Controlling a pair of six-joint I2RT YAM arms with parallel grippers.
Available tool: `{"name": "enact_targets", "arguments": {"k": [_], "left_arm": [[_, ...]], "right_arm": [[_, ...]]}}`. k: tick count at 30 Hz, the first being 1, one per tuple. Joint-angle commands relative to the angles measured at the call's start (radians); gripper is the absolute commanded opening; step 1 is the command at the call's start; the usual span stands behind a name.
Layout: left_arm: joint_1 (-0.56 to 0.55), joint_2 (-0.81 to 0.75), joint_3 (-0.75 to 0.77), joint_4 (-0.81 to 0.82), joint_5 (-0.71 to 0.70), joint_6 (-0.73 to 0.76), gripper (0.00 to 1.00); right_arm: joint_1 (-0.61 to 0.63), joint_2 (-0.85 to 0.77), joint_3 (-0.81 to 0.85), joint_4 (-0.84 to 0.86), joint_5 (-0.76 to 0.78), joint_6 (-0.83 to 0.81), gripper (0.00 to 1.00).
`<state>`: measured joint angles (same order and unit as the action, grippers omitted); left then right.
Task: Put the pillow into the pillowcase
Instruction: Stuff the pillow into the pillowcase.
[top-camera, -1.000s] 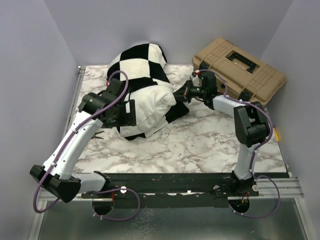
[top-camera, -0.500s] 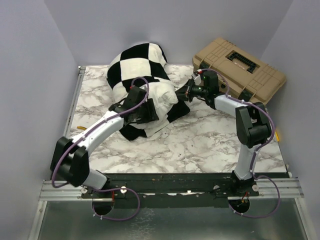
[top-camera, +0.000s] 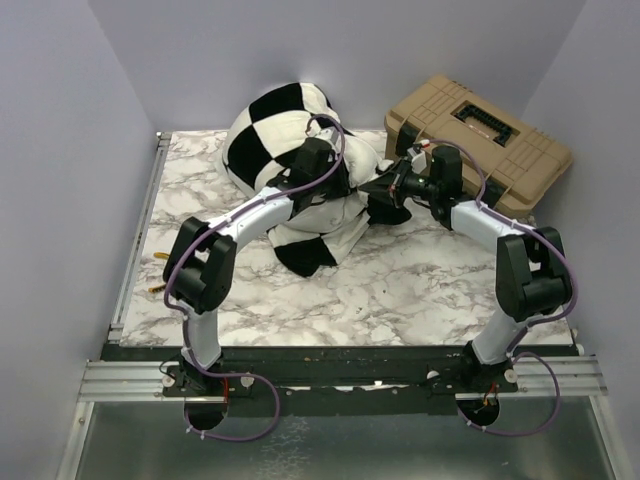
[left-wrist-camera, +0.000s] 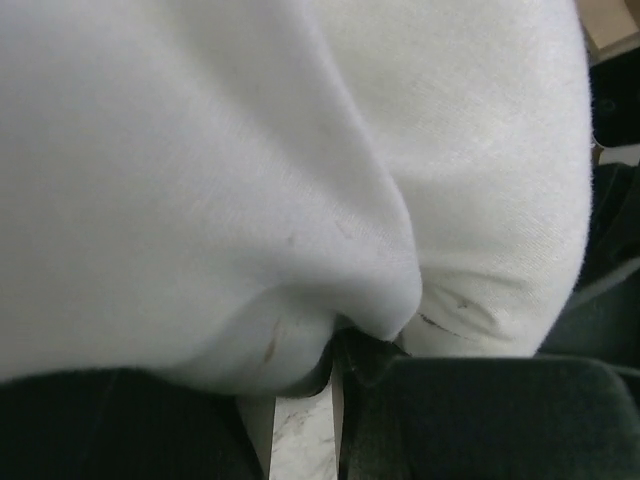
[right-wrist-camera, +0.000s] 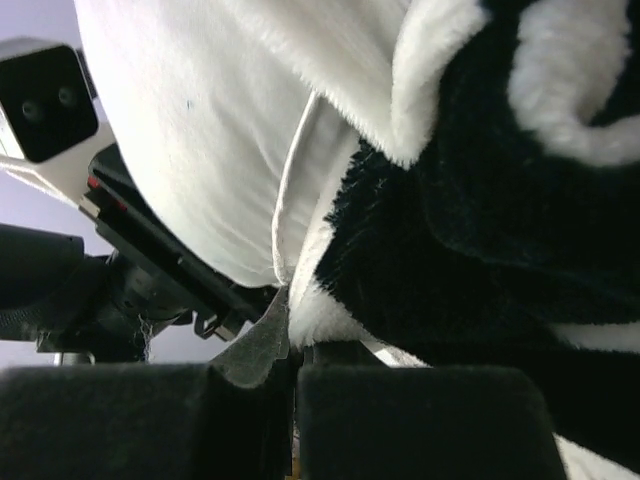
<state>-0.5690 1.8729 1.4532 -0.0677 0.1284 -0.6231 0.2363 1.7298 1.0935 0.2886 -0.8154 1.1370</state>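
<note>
The black-and-white checked pillowcase (top-camera: 275, 125) lies bunched at the back middle of the table, with the white pillow (top-camera: 335, 212) bulging out of its near side. My left gripper (top-camera: 335, 185) is pushed into the pillow's right end. In the left wrist view the pillow (left-wrist-camera: 250, 180) fills the frame and presses on the left gripper (left-wrist-camera: 335, 360), whose jaws stand a narrow slit apart. My right gripper (top-camera: 378, 188) meets the bundle from the right. In the right wrist view the right gripper (right-wrist-camera: 297, 365) is shut on the fuzzy edge of the pillowcase (right-wrist-camera: 480, 250), beside the pillow (right-wrist-camera: 200, 130).
A tan hard case (top-camera: 480, 135) stands at the back right, just behind the right arm. The marble table (top-camera: 400, 290) spreads out in front of the bundle. The left arm's wrist (right-wrist-camera: 40, 100) sits close to the right gripper.
The left arm has swung from the pillow's left side over to its right end, its jaws narrowing on the way. The bundle has shifted back and right. The right gripper kept its hold.
</note>
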Motion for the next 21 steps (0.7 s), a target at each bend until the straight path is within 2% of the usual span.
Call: {"name": "enact_targets", "arguments": {"k": [1,5,9,12,16,21], "left_arm": [[0.018,0.137,0.131,0.309,-0.133,0.093,0.24],[0.018,0.193,0.138,0.314,-0.169,0.094,0.24],[0.011,0.246,0.163,0.316,-0.193,0.154,0.21],[-0.003,0.294,0.168,0.303,-0.191,0.202,0.00],[-0.009,0.346,0.159,0.290,-0.134,0.200,0.06],[-0.015,0.325,0.123,0.289,-0.180,0.300,0.02]], "right_arm": [[0.061,-0.108,-0.009,0.047,-0.296,0.061,0.00],[0.061,-0.145,0.026,0.036,-0.369,0.091,0.00],[0.061,-0.197,0.001,0.169,-0.414,0.199,0.00],[0.060,-0.226,0.011,0.228,-0.425,0.242,0.00],[0.060,-0.243,0.069,0.232,-0.448,0.268,0.00],[0.058,-0.264,0.124,0.337,-0.490,0.367,0.00]]}}
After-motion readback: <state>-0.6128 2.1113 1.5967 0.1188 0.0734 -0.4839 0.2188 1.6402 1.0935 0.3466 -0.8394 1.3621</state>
